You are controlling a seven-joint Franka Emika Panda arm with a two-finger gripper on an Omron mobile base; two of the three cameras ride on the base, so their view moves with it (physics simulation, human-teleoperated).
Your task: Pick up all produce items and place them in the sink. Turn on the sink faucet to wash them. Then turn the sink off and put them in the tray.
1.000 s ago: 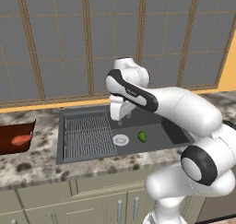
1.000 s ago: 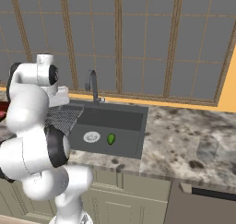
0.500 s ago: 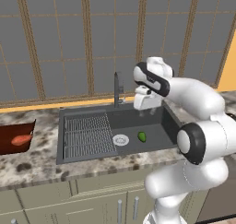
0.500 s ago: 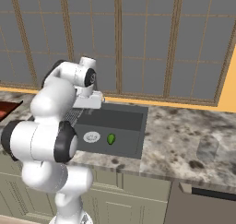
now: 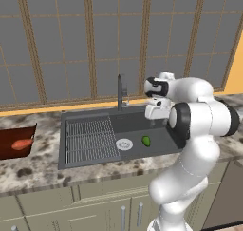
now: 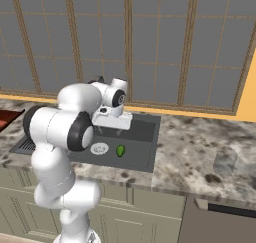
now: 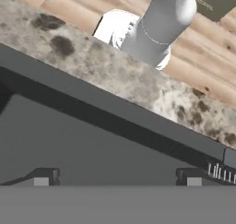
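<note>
— Speckled stone worktop (image 5: 33, 170) under a wall of grey window panes; what else do you see?

— I see the sink (image 5: 166, 144) with its wire rack (image 5: 90, 139) on the left half. The faucet (image 5: 120, 92) stands upright behind it, just left of my hand.

— And the produce?

— The green piece (image 5: 146, 140) lies beside the white drain (image 5: 124, 144), long axis running front to back. The carrot-like one (image 5: 21, 144) lies slanted in the tray (image 5: 9, 151), well apart.

— Fingers?

— The fingers (image 7: 117, 178) stand wide apart, empty, above the basin. Since a second ago my arm has swung right across the sink, uncovering the faucet.
</note>
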